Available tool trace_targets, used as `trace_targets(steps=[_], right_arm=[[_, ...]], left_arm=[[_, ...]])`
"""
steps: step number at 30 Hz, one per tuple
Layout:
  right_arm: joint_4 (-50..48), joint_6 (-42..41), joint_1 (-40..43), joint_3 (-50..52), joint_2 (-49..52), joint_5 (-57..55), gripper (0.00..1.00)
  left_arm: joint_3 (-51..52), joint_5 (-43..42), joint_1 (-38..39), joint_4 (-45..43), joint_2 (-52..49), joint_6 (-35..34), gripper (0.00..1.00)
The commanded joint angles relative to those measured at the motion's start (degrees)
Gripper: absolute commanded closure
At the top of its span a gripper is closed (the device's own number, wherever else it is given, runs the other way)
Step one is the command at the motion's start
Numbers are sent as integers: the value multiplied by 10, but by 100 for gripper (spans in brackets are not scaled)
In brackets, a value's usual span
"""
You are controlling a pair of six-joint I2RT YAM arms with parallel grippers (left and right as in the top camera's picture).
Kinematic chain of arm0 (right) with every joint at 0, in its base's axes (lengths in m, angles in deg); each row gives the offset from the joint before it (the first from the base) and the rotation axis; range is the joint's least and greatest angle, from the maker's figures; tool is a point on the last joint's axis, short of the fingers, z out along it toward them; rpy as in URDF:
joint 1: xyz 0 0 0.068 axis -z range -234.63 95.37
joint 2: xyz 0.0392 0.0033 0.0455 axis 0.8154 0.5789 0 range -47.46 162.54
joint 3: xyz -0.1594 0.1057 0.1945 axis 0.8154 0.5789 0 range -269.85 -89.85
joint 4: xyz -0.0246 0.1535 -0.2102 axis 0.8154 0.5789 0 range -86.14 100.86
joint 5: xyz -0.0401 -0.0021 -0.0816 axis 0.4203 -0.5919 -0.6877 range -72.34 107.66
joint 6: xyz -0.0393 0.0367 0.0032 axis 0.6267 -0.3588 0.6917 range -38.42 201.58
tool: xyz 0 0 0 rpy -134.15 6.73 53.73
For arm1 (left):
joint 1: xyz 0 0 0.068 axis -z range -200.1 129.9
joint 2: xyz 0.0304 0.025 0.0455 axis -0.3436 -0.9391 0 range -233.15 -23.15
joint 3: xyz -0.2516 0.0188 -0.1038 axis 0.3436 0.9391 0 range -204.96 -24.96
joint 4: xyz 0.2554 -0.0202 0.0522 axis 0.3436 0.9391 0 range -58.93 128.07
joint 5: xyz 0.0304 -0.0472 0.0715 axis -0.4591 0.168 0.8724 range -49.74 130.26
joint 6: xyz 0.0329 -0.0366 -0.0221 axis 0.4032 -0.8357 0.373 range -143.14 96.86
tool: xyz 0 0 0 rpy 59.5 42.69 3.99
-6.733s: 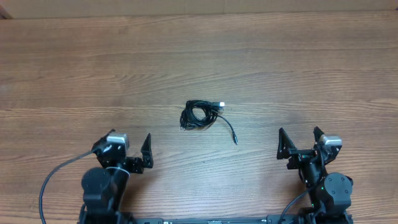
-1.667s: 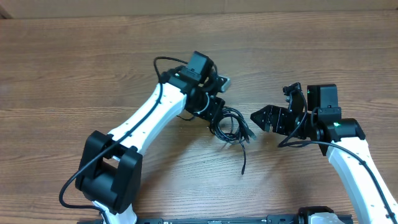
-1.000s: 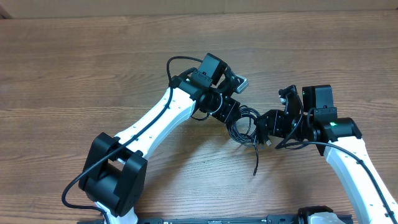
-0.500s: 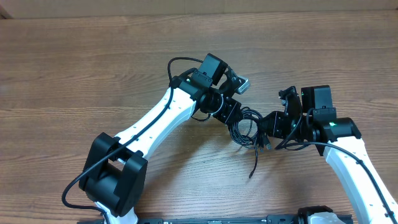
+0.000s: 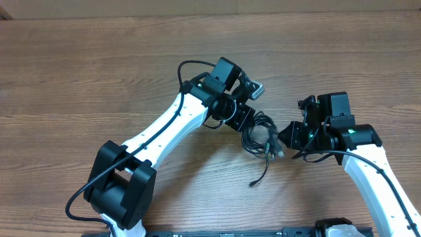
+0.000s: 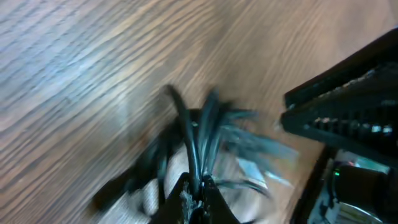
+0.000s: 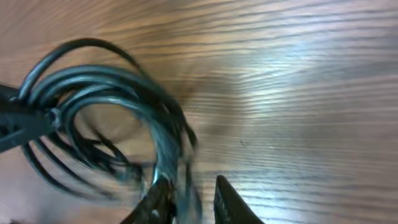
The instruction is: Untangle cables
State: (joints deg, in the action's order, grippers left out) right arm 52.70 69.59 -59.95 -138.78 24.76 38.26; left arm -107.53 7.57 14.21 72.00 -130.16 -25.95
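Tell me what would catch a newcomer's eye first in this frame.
A small coil of black cables, right of centre over the table, has a claw at each side. The left claw is clamped on the coil's left side. The right claw is at its right edge, with blurred strands running into it. One loose end trails toward the robot's base.

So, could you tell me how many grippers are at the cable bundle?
2. The left gripper is shut on the cables from the left; the right gripper is at their right edge, a cord between its jaws, grip unclear.
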Motion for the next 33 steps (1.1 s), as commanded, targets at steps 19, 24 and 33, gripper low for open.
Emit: trace_targets(steps=[19,24,33], right_arm=[[-74,0,1,18,0,0,62],[-110,0,1,47,7,2,62],[-129,1,1,58,14,39,66]], left_arm=[[-16,-111,-10,-17,10,-6,96],[-16,-188,-14,-33,10,-20,96],[-16,-232,-18,-39,10,-52,96]])
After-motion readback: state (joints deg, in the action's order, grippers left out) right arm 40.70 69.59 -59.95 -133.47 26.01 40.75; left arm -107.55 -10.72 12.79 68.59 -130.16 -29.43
